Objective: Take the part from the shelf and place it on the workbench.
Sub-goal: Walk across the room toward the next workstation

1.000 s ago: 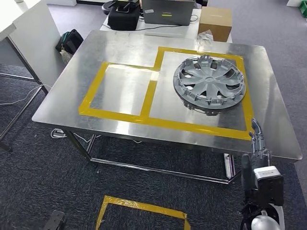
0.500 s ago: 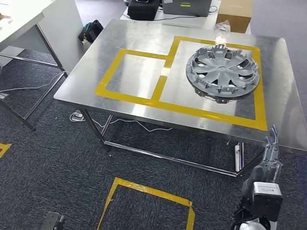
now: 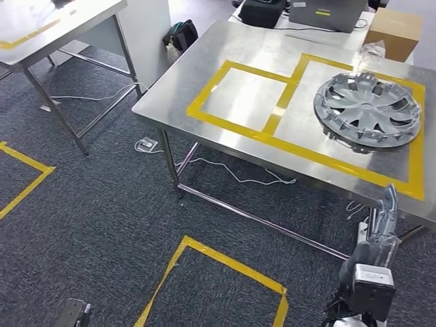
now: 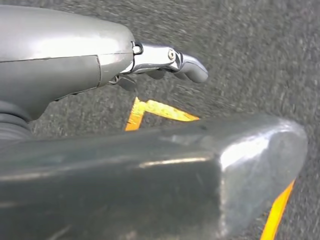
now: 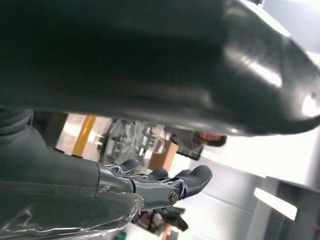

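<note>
The wheel cover [image 3: 368,109] is lying flat on the steel counter [image 3: 206,75], inside the larger yellow-taped rectangle [image 3: 417,122] toward the counter's far right corner, resting free with no hand on it. Being round, it is offering no long axis to line up with; what matters is that it is sitting up and beyond the right hand [image 3: 383,225], which is hanging just below the counter's near edge toward its right end, fingers [image 3: 389,201] pointing up toward that edge. In the right wrist view the right hand's fingers [image 5: 188,180] are reaching out loosely together and holding nothing, with the wheel cover [image 5: 128,140] showing beyond them. The left hand [image 4: 166,62] is hanging over dark carpet and yellow floor tape [image 4: 162,110], its fingers extended and gripping nothing. The right hand is plainly the nearer of the two to the part. Judging from how the part is lying inside the taped zone, the placing looks done, so the part lies ahead and above the right fingers, across the counter's near edge.
</note>
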You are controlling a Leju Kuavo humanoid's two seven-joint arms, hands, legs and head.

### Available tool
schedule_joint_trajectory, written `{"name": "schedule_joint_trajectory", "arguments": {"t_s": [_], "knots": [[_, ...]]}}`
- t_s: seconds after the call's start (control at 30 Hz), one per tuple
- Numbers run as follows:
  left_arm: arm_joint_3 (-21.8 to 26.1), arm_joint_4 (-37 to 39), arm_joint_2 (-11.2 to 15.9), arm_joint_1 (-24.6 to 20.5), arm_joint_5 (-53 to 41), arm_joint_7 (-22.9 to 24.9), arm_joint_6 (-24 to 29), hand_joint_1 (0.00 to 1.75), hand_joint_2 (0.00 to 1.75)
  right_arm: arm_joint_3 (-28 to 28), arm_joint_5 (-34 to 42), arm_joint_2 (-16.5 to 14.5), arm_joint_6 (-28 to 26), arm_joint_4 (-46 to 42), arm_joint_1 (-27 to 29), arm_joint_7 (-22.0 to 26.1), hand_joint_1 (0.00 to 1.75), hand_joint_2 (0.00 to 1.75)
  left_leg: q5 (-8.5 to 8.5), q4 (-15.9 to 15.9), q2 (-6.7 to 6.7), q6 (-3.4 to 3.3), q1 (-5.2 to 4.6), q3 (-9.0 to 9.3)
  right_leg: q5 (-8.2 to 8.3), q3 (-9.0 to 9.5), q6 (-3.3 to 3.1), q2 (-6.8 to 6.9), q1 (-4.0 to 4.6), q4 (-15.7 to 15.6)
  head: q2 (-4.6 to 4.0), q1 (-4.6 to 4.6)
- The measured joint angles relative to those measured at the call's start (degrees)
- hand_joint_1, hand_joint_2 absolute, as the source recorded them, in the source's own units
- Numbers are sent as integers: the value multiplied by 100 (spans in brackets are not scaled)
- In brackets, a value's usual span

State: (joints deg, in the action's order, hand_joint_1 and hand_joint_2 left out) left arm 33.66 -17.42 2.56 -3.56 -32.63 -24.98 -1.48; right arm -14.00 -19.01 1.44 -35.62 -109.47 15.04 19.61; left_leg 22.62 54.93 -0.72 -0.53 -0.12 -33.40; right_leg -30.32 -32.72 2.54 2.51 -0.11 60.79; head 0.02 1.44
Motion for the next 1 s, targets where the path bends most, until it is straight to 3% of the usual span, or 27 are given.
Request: {"name": "schedule_joint_trajectory", "arguments": {"t_s": [0.03, 0.1, 0.13, 0.17, 0.23, 0.3, 0.37, 0.43, 0.47, 0.5, 0.57, 0.6, 0.63, 0.67, 0.7, 0.73, 0.77, 0.83, 0.87, 0.93, 1.0], "knots": [[0, 0, 0, -19, -7, -9, -8, 0, 0, 3, -32, -2, -74, 8, 15, 18, 0, 0, -58, 1, 55, -26, -7, -71, -277, -113, -4, -146, 9, 345, 0, 4], [0, 0, 2, -51, -34, -28, -33, 0, 0, 9, -81, -4, -182, 30, 39, 28, 0, 0, -191, 2, 181, -53, -35, -233, -706, -311, -54, -242, 35, 1094, 0, 3], [0, 0, 6, -54, -57, -36, -58, 0, 0, 12, -111, -4, -231, 43, 49, 27, 0, 0, -262, 3, 248, -57, -50, -322, -729, -315, -89, -249, 51, 1275, 0, 1], [0, 1, 9, -53, -82, -40, -88, 0, 0, 15, -142, -5, -274, 54, 60, 24, 0, 0, -333, 4, 318, -55, -61, -410, -630, -231, -127, -256, 67, 1268, 0, 0], [0, 5, 16, -50, -125, -42, -163, 0, 0, 29, -200, -6, -325, 67, 76, 1, 0, 0, -484, 7, 466, -35, -70, -588, -266, 228, -209, -379, 97, 677, 0, 0], [-1, 9, 26, -51, -162, -44, -227, 0, 0, 41, -237, -8, -335, 71, 95, -34, 0, 0, -637, 11, 598, 4, -85, -716, -202, 737, -257, -634, 104, -136, 0, -7], [-3, 15, 59, -42, -206, -57, -263, 0, 0, 45, -296, -11, -341, 80, 123, -66, 0, 0, -773, -11, 719, 56, -90, -751, -289, 900, -261, -718, 113, -474, -2, 11], [-4, 26, 100, -10, -233, -71, -274, 0, 0, 52, -363, -13, -343, 87, 141, -102, 0, 0, -846, -47, 778, 104, -77, -759, -215, 844, -292, -575, 113, -459, -3, 32], [-4, 32, 110, 10, -238, -75, -275, 0, 0, 57, -390, -13, -343, 83, 155, -124, 0, 0, -737, 17, 694, 128, -76, -793, -161, 815, -324, -495, 107, -463, -2, 9], [-4, 36, 118, 21, -243, -82, -275, 0, 0, 62, -413, -15, -342, 74, 178, -148, 0, 0, -515, 190, 559, 155, -72, -855, -105, 775, -351, -410, 95, -470, -2, -14], [-5, 40, 109, 16, -261, -98, -273, 0, 0, 71, -449, -18, -338, 57, 230, -194, 0, 0, 111, 889, 262, 223, -45, -1052, -11, 671, -371, -239, 93, -469, -2, -57], [-5, 41, 102, 9, -271, -105, -270, 0, 0, 75, -455, -19, -336, 54, 247, -210, 0, 0, 326, 1304, 191, 259, -16, -1148, 28, 615, -361, -149, 91, -466, -2, -58], [-6, 43, 95, 9, -279, -110, -263, 0, 0, 79, -450, -19, -334, 54, 257, -221, 0, 0, 414, 1626, 151, 292, 19, -1189, 63, 562, -344, -57, 86, -462, -2, -60], [-7, 44, 91, 16, -285, -114, -254, 0, 0, 82, -438, -19, -333, 54, 264, -226, 0, 0, 397, 1785, 124, 325, 55, -1144, 93, 519, -321, 34, 77, -459, -2, -60], [-6, 45, 92, 27, -286, -118, -244, 0, 0, 84, -417, -19, -332, 54, 273, -226, 0, 0, 305, 1693, 92, 354, 85, -984, 115, 493, -297, 115, 66, -457, -2, -61], [-5, 46, 94, 38, -289, -130, -236, 0, 0, 86, -385, -20, -330, 54, 281, -222, 0, 0, 200, 1378, 11, 385, 110, -702, 132, 486, -270, 195, 56, -454, -2, -61], [-5, 47, 90, 41, -294, -147, -231, 0, 0, 89, -349, -21, -328, 52, 289, -215, 0, 0, 146, 956, -154, 415, 122, -369, 138, 482, -238, 270, 57, -449, -2, -68], [-6, 48, 87, 34, -304, -191, -227, 0, 0, 93, -268, -22, -317, 45, 295, -195, 0, 0, 151, 296, -396, 372, 99, 91, 138, 479, -169, 413, 72, -428, -2, -68], [-7, 49, 86, 37, -310, -209, -226, 0, 0, 95, -227, -21, -305, 42, 294, -187, 0, 0, 183, 173, -430, 318, 76, 153, 137, 481, -136, 479, 80, -420, -2, -66], [-5, 52, 97, 70, -319, -250, -222, 0, 0, 93, -138, -23, -270, 40, 285, -171, 0, 0, 187, 132, -292, 180, 51, 109, 121, 497, -63, 539, 59, -401, -2, -47], [-4, 55, 109, 92, -317, -281, -216, 0, 0, 89, -71, -25, -239, 42, 283, -152, 0, 0, 146, 116, -152, 77, 48, 69, -50, 375, -2, 246, 24, -168, -2, -28]]}}
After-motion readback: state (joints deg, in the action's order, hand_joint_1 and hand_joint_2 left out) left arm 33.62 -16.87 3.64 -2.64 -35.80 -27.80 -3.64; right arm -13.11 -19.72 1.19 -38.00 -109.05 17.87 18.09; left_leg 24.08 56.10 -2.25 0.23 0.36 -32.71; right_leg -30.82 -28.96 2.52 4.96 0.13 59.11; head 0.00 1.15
